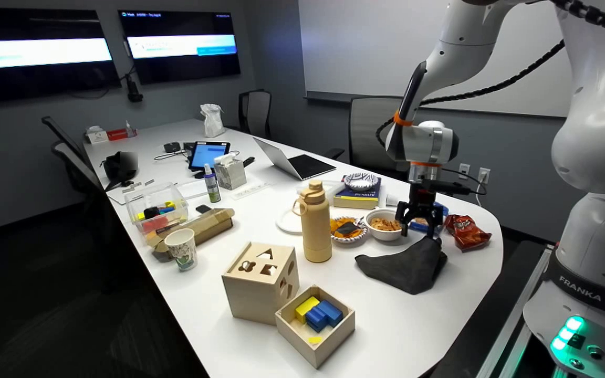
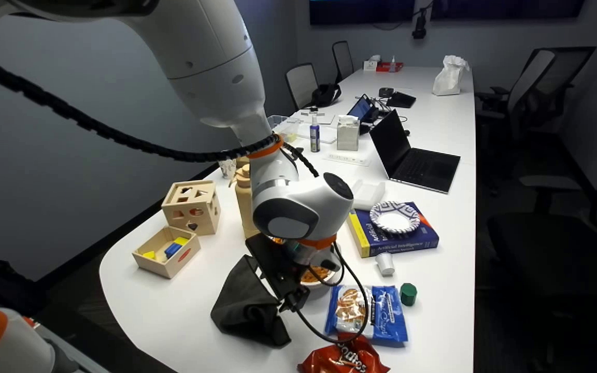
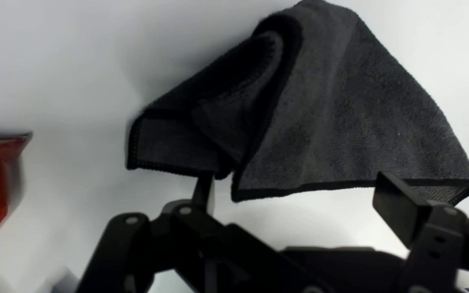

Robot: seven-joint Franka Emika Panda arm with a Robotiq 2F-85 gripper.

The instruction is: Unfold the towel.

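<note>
The dark grey towel (image 1: 405, 266) lies crumpled and partly folded on the white table, in front of the robot base. It also shows in an exterior view (image 2: 244, 305), where the arm covers part of its far side. In the wrist view the towel (image 3: 340, 106) has a folded-over flap and a raised curl on its left part, with a black-stitched edge facing the gripper. My gripper (image 3: 295, 187) is open, with nothing between its fingers but the towel's near edge in line with the tips. In an exterior view the gripper (image 1: 418, 231) hangs just above the towel's back edge; contact cannot be told.
A red chip bag (image 1: 468, 232), a blue snack bag (image 2: 368, 313) and a white bowl (image 1: 384, 224) stand close to the gripper. A tan bottle (image 1: 316, 226), a wooden shape box (image 1: 260, 283) and a wooden tray of blocks (image 1: 334, 341) stand beyond the towel's other side.
</note>
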